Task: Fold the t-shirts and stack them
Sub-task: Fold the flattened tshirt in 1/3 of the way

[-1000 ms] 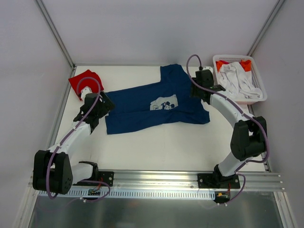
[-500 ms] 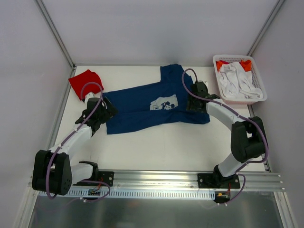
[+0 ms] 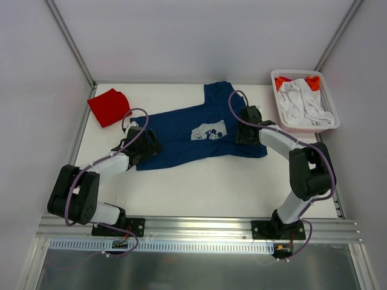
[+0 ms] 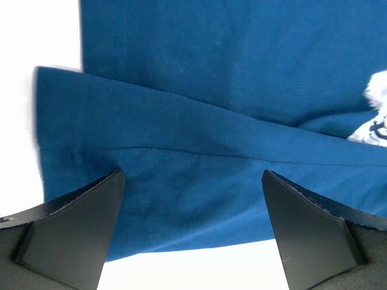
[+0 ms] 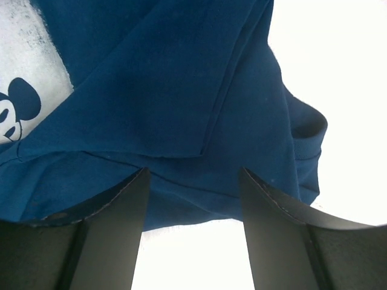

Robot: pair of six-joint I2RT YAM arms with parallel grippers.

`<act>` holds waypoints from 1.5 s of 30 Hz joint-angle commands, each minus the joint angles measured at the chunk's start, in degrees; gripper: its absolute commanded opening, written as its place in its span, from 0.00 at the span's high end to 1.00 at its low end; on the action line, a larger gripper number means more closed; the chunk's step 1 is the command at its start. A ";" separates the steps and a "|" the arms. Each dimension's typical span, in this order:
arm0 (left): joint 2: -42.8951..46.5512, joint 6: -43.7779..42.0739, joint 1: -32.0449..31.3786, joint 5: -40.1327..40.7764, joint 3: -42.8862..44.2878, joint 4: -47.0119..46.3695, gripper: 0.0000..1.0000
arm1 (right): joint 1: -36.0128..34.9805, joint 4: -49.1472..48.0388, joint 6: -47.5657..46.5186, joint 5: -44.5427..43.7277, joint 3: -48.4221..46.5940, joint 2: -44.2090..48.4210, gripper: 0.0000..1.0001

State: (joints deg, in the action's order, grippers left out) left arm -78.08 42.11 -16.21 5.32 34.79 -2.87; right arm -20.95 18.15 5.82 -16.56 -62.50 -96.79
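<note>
The navy t-shirt (image 3: 193,133) lies spread across the middle of the table, its pale cartoon print (image 3: 209,130) facing up. The red t-shirt (image 3: 109,106) lies folded at the back left. My left gripper (image 3: 147,148) is open over the navy shirt's lower left hem; in the left wrist view (image 4: 193,235) the hem edge (image 4: 181,235) runs between the jaws. My right gripper (image 3: 243,134) is open over the shirt's right side; in the right wrist view (image 5: 192,211) the cloth's edge (image 5: 193,199) lies between the jaws, with the print (image 5: 24,78) to the left.
A white slatted basket (image 3: 328,103) stands at the back right, holding white cloth (image 3: 302,101) and some orange-red cloth (image 3: 312,81). Metal frame posts stand at the back corners. A rail (image 3: 199,232) runs along the near edge.
Both arms have moved inward and down onto the navy shirt: the left gripper went right to the lower left hem, the right gripper came forward to the shirt's right edge.
</note>
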 commanded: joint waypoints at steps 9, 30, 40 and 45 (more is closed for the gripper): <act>-5.06 2.28 -1.20 -2.51 -0.51 -5.12 0.02 | -0.14 -3.03 2.35 4.07 3.70 0.46 0.37; 12.33 6.67 -1.20 0.57 -8.68 7.17 0.02 | -3.56 -4.18 13.51 7.77 24.09 20.58 0.37; 20.86 7.55 -1.20 3.91 -9.91 15.44 0.02 | -10.25 0.56 18.69 3.99 30.68 31.40 0.37; 23.41 7.20 -1.20 3.99 -9.74 16.15 0.02 | -12.71 2.50 19.05 1.10 30.86 34.04 0.37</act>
State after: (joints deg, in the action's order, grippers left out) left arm -56.55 48.95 -16.91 7.86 25.08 11.25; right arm -32.58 18.52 23.16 -11.92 -31.05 -64.66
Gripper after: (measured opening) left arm 0.982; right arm 0.628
